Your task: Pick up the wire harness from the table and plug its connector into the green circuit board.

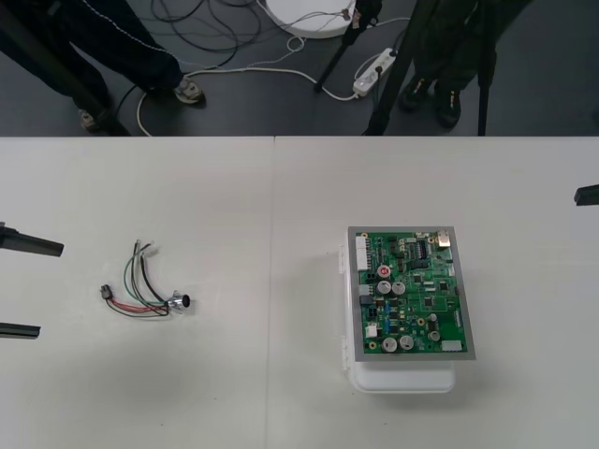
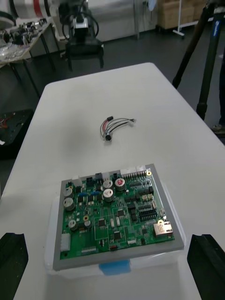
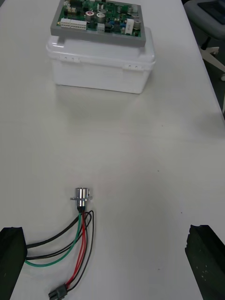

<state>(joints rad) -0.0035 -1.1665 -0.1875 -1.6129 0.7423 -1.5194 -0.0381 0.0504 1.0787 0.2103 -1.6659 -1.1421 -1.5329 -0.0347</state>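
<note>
nothing of the task is done yet, as far as you can judge from here. the wire harness (image 1: 145, 288) lies loose on the table (image 1: 281, 187), on the robot's left side and well apart from the green circuit board (image 1: 412, 292). the board sits on its white base (image 1: 402, 379) toward the right. the harness's small black plug (image 1: 108, 293) is at the end nearer the left gripper (image 1: 21, 287). its round metal socket (image 1: 180, 302) points toward the board. red and black wires (image 3: 79, 239) loop between the two ends, the green and other black wires run from the socket to separate ends, and nothing is touching them.

your left gripper waits at the table's left edge with its fingers (image 3: 11, 248) spread wide and nothing between them. the harness lies near, ahead of it. your right gripper (image 2: 110, 253) is at the right edge, likewise spread and empty, looking over the board from its own side.

so every step is left for you: reach in, close on the harness, lift it, carry it across to the board and seat the plug. the left gripper looks the better placed to make the pick. since the plug end faces it, a hold close behind the plug would probably serve you best for the insertion. which header on the board takes the plug cannot be made out.
</note>
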